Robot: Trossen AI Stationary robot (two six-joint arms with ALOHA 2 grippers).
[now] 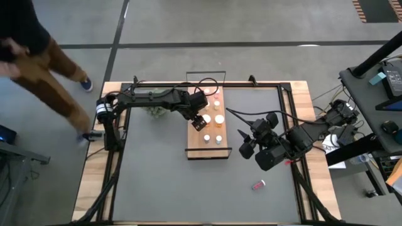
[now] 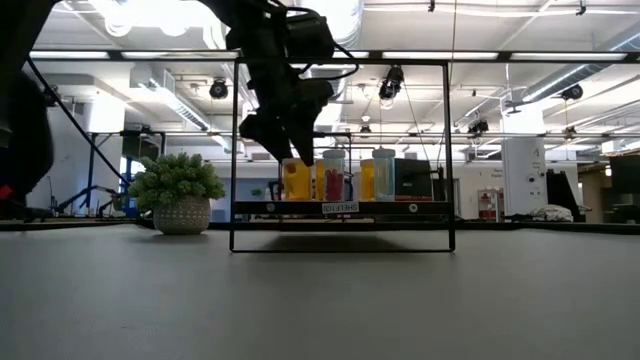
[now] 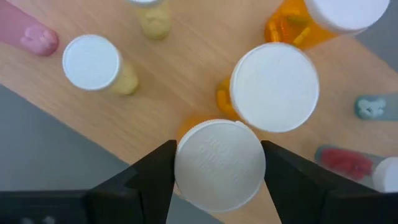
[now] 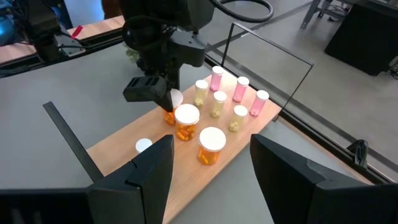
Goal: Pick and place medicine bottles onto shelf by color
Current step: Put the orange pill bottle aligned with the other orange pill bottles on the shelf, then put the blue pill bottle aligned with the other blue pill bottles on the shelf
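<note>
Grey matting covers the table (image 1: 157, 182), and beyond its left edge we see a person (image 1: 38, 59) walking over the concrete floor. On the mat lies the shelf (image 1: 196, 141), a light-wood board with black wire rails at its short ends, carrying upright bottles: pink ones (image 4: 216, 78) at one end, pale yellowish ones (image 4: 217, 104) in the middle, orange ones next, small red and bluish ones at the other end.

We see the left gripper (image 1: 200, 120) reaching in over the shelf's orange bottles. Its fingers (image 3: 146, 180) stand on either side of a white-capped orange bottle (image 3: 219, 165), pressed against the cap, so we read them as gripping it. That bottle stands on the board near its edge, just beside another orange bottle (image 3: 273, 87). In the low view the gripper hangs down onto the row of bottles between the rails.

Our right gripper (image 1: 246, 143) waits off the shelf's right side, above the mat, its fingers (image 4: 143, 177) apart and holding nothing.

One pink bottle (image 1: 259, 185) lies on its side on the mat, well apart from the shelf, toward the near right. A potted plant (image 2: 180, 195) sits by the left arm's side.
</note>
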